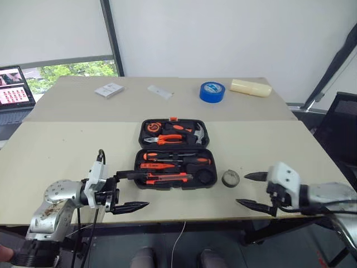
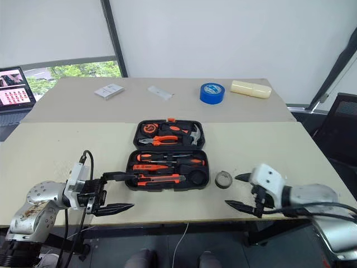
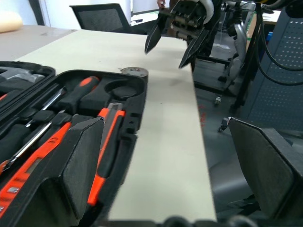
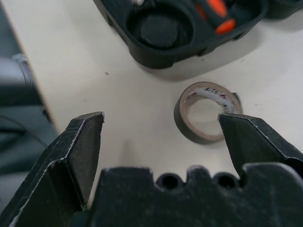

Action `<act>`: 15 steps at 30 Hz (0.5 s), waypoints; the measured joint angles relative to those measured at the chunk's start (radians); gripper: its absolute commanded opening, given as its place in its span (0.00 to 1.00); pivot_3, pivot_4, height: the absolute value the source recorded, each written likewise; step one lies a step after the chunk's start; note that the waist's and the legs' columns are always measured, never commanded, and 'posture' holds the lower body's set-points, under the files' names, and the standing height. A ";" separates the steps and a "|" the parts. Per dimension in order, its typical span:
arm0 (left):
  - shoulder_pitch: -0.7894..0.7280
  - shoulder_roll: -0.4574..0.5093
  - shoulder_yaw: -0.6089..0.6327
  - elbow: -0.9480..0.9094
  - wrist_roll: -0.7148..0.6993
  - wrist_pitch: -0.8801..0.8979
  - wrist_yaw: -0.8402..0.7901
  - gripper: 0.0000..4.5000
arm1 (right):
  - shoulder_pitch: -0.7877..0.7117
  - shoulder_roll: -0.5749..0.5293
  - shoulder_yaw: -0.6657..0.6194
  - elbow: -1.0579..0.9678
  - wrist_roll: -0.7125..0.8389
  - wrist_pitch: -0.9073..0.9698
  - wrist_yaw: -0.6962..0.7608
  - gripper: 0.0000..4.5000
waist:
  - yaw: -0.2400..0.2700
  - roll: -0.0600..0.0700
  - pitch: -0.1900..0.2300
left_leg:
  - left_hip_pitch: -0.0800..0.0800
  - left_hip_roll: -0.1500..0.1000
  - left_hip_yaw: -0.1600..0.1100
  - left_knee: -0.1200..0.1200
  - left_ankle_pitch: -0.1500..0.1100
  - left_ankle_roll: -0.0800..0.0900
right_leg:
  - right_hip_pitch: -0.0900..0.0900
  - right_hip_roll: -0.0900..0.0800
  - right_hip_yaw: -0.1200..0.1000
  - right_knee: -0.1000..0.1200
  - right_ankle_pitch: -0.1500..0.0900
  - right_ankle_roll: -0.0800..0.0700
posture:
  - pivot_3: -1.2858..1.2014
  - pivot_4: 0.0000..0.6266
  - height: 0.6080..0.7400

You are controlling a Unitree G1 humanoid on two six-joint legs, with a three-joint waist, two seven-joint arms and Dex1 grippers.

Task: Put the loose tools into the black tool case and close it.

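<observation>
Both grippers' fingers spread wide, empty, tape ring [image 1: 230, 178] untouched

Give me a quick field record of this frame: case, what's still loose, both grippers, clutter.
case: black tool case open on table, tools in slots
loose: small tape ring on the table just right of the case; round slot empty
left gripper: open, empty, near the case's front-left corner
right gripper: open, empty, beside the ring
far side: blue tape roll, cream cylinder
</observation>
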 measured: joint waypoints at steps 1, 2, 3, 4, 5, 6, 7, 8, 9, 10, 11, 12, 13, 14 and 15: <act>-0.002 0.000 -0.001 -0.001 0.001 -0.004 0.002 1.00 | -0.038 0.002 0.041 0.029 -0.030 0.004 0.001 0.88 | 0.001 0.000 0.000 | -0.001 0.000 0.000 0.000 0.000 0.000 | 0.000 0.000 0.000 0.000 0.000 0.001 | 0.52 0.24 1.00; -0.001 0.000 0.000 -0.001 0.001 -0.005 0.004 1.00 | -0.065 0.004 0.073 0.052 -0.051 0.008 0.003 0.81 | 0.002 0.000 0.000 | -0.002 0.000 0.000 0.000 0.000 0.001 | -0.001 0.000 0.000 0.000 0.001 0.002 | 0.52 0.24 1.00; 0.000 0.001 0.000 -0.001 0.003 -0.007 0.007 1.00 | -0.086 0.012 0.103 0.074 -0.072 0.013 0.006 0.77 | 0.003 0.000 0.000 | -0.003 0.000 0.000 -0.001 0.000 0.001 | -0.003 0.000 -0.001 0.000 0.001 0.002 | 0.52 0.24 1.00; 0.002 0.001 0.001 0.000 0.004 -0.008 0.008 1.00 | -0.103 0.022 0.125 0.091 -0.088 0.016 0.007 0.69 | 0.004 0.000 0.000 | -0.004 0.000 0.000 -0.001 0.000 0.001 | -0.003 0.000 -0.001 0.000 0.001 0.002 | 0.52 0.24 1.00; 0.004 0.001 0.001 0.000 0.005 -0.009 0.010 1.00 | -0.123 0.035 0.151 0.109 -0.106 0.017 0.007 0.58 | 0.003 0.000 0.000 | -0.005 0.000 0.000 -0.001 0.000 0.001 | -0.005 0.000 0.000 0.001 0.001 0.002 | 0.52 0.24 1.00; 0.005 0.001 0.002 0.000 0.006 -0.010 0.011 1.00 | -0.132 0.039 0.159 0.117 -0.111 0.018 0.011 0.53 | 0.003 0.000 0.000 | -0.005 0.000 0.000 -0.001 0.000 0.001 | -0.006 0.001 0.000 0.001 0.001 0.002 | 0.52 0.24 1.00; 0.006 0.001 0.001 0.000 0.008 -0.012 0.014 1.00 | -0.144 0.039 0.170 0.121 -0.116 0.019 0.015 0.45 | 0.003 0.000 0.000 | -0.005 0.000 0.000 0.000 0.000 0.001 | -0.006 0.001 0.000 0.002 0.001 0.002 | 0.52 0.24 1.00; 0.006 0.001 0.001 0.000 0.009 -0.012 0.016 1.00 | -0.149 0.039 0.174 0.124 -0.121 0.020 0.018 0.39 | 0.003 -0.001 0.000 | -0.005 0.000 0.000 0.000 0.000 0.001 | -0.006 0.001 0.000 0.002 0.001 0.002 | 0.52 0.24 1.00; 0.007 0.001 0.002 0.000 0.012 -0.015 0.020 1.00 | -0.157 0.039 0.179 0.131 -0.125 0.020 0.025 0.30 | 0.003 -0.001 0.000 | -0.005 0.000 0.000 0.001 0.000 0.001 | -0.006 0.001 -0.001 0.002 0.001 0.002 | 0.52 0.24 1.00; 0.008 0.001 0.002 0.000 0.014 -0.017 0.022 1.00 | -0.162 0.039 0.183 0.135 -0.128 0.020 0.031 0.21 | 0.004 -0.001 0.000 | -0.005 0.000 0.000 0.001 0.000 0.001 | -0.006 0.001 0.000 0.002 0.001 0.002 | 0.52 0.24 1.00; 0.008 0.001 0.002 0.000 0.015 -0.020 0.023 1.00 | -0.168 0.039 0.185 0.140 -0.131 0.019 0.033 0.14 | 0.004 -0.001 0.000 | -0.005 0.000 0.000 0.001 0.000 0.001 | -0.006 0.001 0.000 0.002 0.001 0.002 | 0.52 0.24 1.00; 0.008 0.001 0.002 0.000 0.015 -0.022 0.025 1.00 | -0.173 0.037 0.185 0.149 -0.133 0.019 0.039 0.08 | 0.004 -0.001 0.000 | -0.005 0.000 0.000 0.002 0.000 0.001 | -0.006 0.001 0.000 0.002 0.001 0.002 | 0.52 0.24 1.00; 0.008 0.001 0.003 0.000 0.015 -0.022 0.028 1.00 | -0.175 0.029 0.184 0.152 -0.134 0.015 0.052 0.01 | 0.004 -0.001 0.000 | -0.005 0.000 0.000 0.002 0.000 0.001 | -0.006 0.000 0.000 0.002 0.001 0.002 | 0.52 0.24 1.00; 0.008 0.001 0.005 0.000 0.015 -0.022 0.030 1.00 | -0.177 0.019 0.183 0.152 -0.132 0.013 0.067 0.01 | 0.004 -0.001 0.000 | -0.005 0.000 0.000 0.002 0.000 0.001 | -0.006 0.000 0.000 0.002 0.001 0.002 | 0.52 0.24 1.00; 0.009 0.001 0.007 0.000 0.015 -0.022 0.031 1.00 | -0.177 0.013 0.181 0.151 -0.129 0.013 0.078 0.01 | 0.004 -0.001 0.000 | -0.005 0.000 0.000 0.002 0.000 0.001 | -0.006 0.000 0.000 0.002 0.001 0.002 | 0.52 0.24 1.00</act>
